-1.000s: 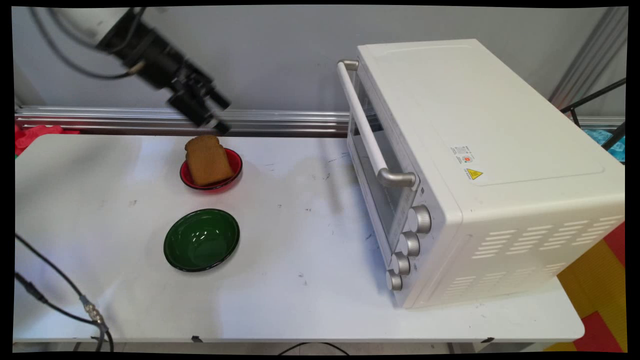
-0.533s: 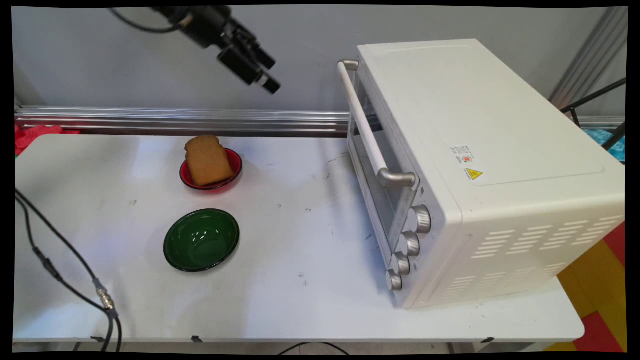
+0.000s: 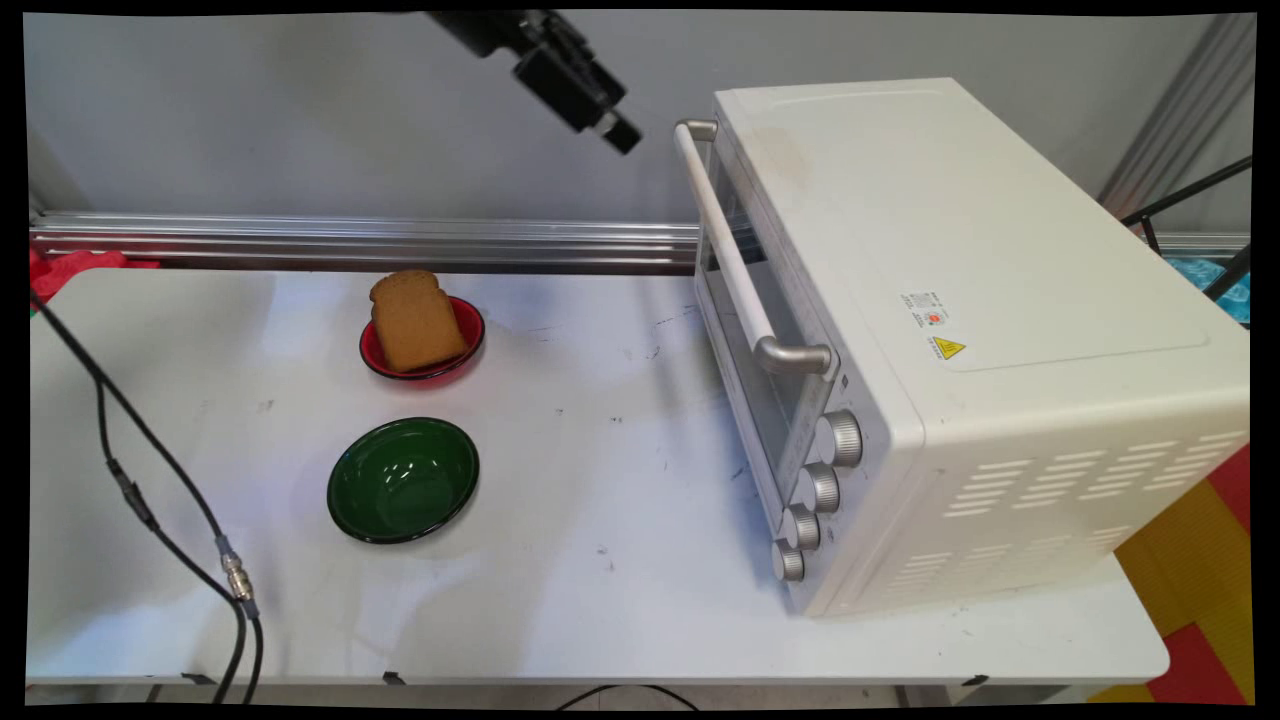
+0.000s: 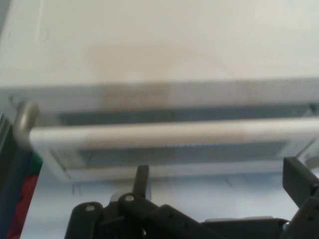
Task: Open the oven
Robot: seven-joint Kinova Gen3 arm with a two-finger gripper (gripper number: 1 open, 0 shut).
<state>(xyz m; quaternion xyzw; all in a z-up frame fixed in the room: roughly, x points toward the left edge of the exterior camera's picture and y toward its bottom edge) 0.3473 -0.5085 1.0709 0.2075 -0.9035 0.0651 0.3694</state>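
My gripper [image 3: 617,132] hangs high at the back, just left of the far end of the toaster oven's handle [image 3: 728,262], and touches nothing. The hand view looks at the handle [image 4: 164,133] running across the closed glass door, with the oven's white top [image 4: 189,40] above it. In that view the gripper [image 4: 219,180] is open, its fingers [image 4: 142,178] wide apart and empty. The white toaster oven [image 3: 960,330] fills the table's right side. A brown bread slice [image 3: 414,321] leans in a red bowl [image 3: 467,356] well below and left of the gripper.
An empty green bowl [image 3: 403,480] sits in front of the red bowl. Several silver knobs [image 3: 818,488] line the oven's near front corner. Black cables [image 3: 150,520] hang over the table's left side. An aluminium rail [image 3: 350,243] runs along the table's far edge.
The gripper has risen from just above the bread slice and travelled right, ending beside the far end of the oven handle. The hanging cables swung along with it.
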